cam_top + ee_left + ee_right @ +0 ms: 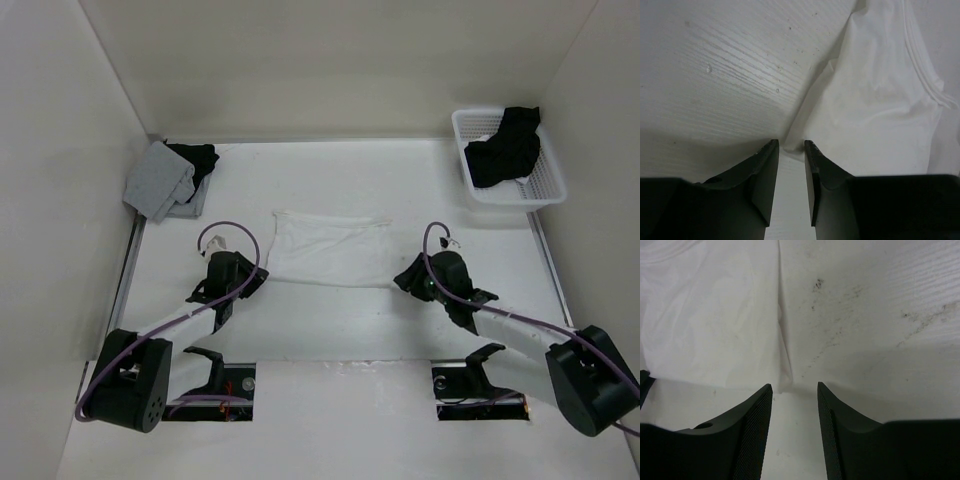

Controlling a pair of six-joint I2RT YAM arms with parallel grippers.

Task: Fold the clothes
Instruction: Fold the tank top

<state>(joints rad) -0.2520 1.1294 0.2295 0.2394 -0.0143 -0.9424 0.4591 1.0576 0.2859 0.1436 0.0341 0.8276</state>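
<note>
Now the clothes (335, 250) lie flat on the desk (330, 330), one white garment; my left pincer (790, 145) stands at its near left corner, jaws parted, grasping nothing; my right pincer (795, 386) stands at its near right corner, jaws partly open, also released, the cloth edge just beside one fingertip.

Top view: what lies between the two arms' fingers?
The white garment, lying flat on the table, spans the stretch between the left fingers and right fingers; the top view shows it.
</note>
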